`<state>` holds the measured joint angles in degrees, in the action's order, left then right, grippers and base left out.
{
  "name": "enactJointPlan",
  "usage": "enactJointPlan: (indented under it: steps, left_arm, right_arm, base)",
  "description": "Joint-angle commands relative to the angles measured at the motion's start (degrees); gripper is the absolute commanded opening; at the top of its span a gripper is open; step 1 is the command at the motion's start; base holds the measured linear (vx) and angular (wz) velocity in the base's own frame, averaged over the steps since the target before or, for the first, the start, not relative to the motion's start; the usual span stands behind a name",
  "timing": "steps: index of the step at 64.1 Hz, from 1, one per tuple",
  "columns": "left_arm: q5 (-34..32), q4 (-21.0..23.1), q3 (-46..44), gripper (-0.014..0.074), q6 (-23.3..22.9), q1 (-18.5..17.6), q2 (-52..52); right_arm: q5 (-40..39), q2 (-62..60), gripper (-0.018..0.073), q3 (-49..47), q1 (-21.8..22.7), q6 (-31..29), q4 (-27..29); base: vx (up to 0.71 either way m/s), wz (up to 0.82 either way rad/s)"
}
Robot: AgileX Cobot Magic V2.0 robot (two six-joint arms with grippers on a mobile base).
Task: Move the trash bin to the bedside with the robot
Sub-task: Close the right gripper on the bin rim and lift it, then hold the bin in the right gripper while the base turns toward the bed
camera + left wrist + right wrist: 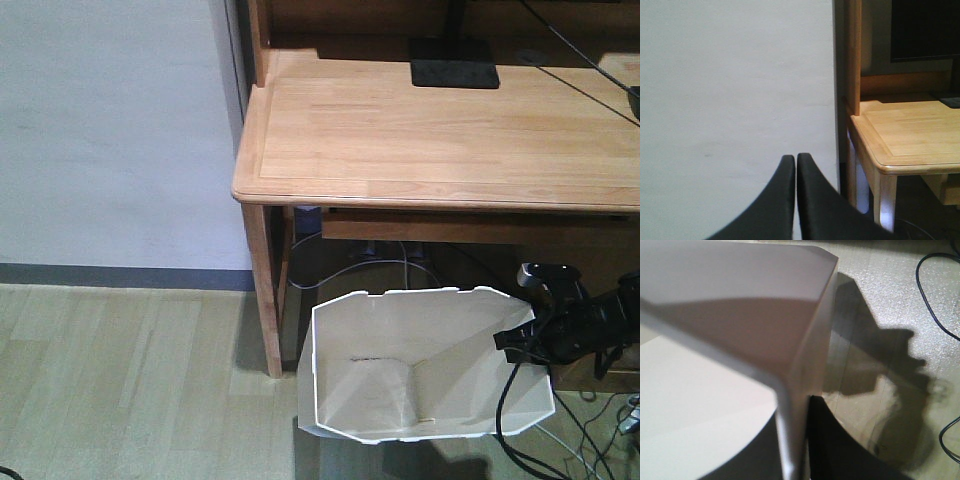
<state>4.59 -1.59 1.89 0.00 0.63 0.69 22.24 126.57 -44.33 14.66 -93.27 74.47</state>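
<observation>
— Where do we stand?
— Our left gripper (795,165) is pinched together, empty, facing the wall. The trash bin (400,380) hangs above the floor at the near edge of the desk (400,140).
— And our hold?
— Our right gripper (515,345) clamps its right rim; the bin lies to its left. No bed shows.

You are facing a plain pale wall (110,130) that is meeting a dark baseboard (120,275) above pale wood-plank floor (130,390). A light wooden desk (430,140) is standing beside the wall, carrying a flat black stand (453,63). Pale cables (350,268) are hanging in the shadow under it, and a thin black cable (921,292) is curling on the floor.
</observation>
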Motion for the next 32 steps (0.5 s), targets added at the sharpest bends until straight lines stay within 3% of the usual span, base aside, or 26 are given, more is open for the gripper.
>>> enactJointPlan:
  steps: [1,32]
  left_arm:
    - [-4.28,0.54,0.67,-0.0006,-0.79,-0.35,0.92]
    - [-4.28,0.54,0.67,-0.0006,-0.79,-0.35,0.87]
  right_arm:
    - [10.81,-3.92,-0.0002,-0.78,0.19,0.47,2.76]
    - [10.54,-3.92,-0.0002,-0.78,0.19,0.47,2.76]
  base:
    - [-0.03,0.12]
    - [-0.06,0.28]
